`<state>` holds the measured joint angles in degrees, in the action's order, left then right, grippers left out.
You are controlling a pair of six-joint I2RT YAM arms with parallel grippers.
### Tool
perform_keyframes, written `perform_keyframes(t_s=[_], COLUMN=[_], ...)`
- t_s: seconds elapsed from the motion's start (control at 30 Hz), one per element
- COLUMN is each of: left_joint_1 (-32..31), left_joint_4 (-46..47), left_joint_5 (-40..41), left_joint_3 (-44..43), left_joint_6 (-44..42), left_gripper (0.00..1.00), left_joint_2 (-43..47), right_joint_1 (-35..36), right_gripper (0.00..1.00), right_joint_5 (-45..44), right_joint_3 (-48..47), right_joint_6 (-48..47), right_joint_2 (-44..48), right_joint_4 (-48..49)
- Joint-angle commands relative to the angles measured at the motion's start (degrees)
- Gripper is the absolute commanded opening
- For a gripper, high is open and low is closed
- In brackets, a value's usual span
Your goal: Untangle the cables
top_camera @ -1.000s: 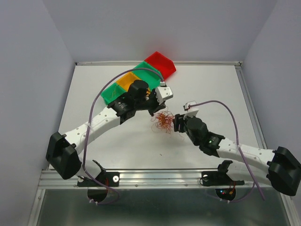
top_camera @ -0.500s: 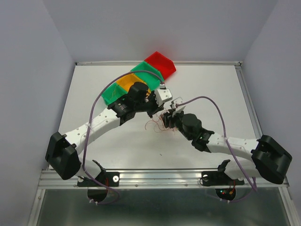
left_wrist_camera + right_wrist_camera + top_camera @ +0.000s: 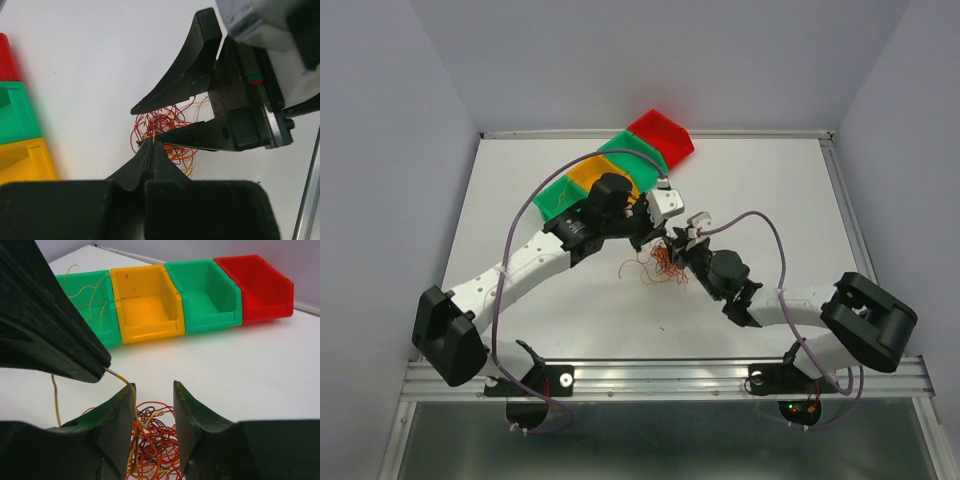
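Observation:
The cables [image 3: 663, 264] are a tangle of thin red, orange and yellow wires on the white table, also seen in the left wrist view [image 3: 162, 121] and the right wrist view [image 3: 155, 440]. My left gripper [image 3: 657, 238] is shut [image 3: 151, 143] on one yellow wire [image 3: 123, 382] that it holds up out of the tangle. Its tips show at the upper left of the right wrist view [image 3: 102, 365]. My right gripper [image 3: 677, 247] is open [image 3: 151, 387], its jaws straddling the top of the tangle right beside the left gripper's tips. The held wire lies against its left finger [image 3: 117, 410].
A row of bins stands behind the tangle: green [image 3: 85, 300] with several yellow wires inside, yellow [image 3: 145, 300], green [image 3: 205, 290], red [image 3: 255, 282]. In the top view the row [image 3: 645, 145] runs diagonally at the back. A stray wire [image 3: 630, 268] lies left of the tangle.
My right arm has swung left and forward, bringing its open gripper up to the tangle and the left gripper's tips. The left gripper has stayed shut and nearly still.

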<state>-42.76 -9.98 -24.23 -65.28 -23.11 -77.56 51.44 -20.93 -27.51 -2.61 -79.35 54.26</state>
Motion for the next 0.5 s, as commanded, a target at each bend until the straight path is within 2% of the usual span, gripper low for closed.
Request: perform_keyframes(t_s=[0.0, 0.1, 0.27, 0.4, 0.47], left_joint_1=[-0.4, -0.4, -0.4, -0.4, -0.4], left_joint_4=[-2.1, -5.2, -9.4, -14.7, -15.9], left_joint_5=[-3.1, -3.5, 3.0, 8.8, 12.1], left_joint_3=[-5.8, -10.5, -20.8, -36.4, -41.5], left_joint_6=[0.3, 0.8, 0.2, -0.4, -0.8], left_gripper=[0.00, 0.00, 0.00, 0.00, 0.00], left_joint_2=[2.7, 3.4, 7.0, 7.2, 6.9], right_joint_1=[0.2, 0.1, -0.8, -1.3, -1.6], right_gripper=[0.41, 0.40, 0.40, 0.40, 0.40], right_joint_5=[0.7, 0.6, -1.0, -2.3, -2.9], right_joint_3=[2.4, 0.1, 0.7, 3.7, 4.9], right_joint_6=[-1.1, 0.3, 2.4, 5.9, 6.4], right_joint_2=[-6.7, -12.7, -17.6, -18.7, -18.3], right_joint_4=[17.7, 19.8, 23.8, 27.1, 27.8])
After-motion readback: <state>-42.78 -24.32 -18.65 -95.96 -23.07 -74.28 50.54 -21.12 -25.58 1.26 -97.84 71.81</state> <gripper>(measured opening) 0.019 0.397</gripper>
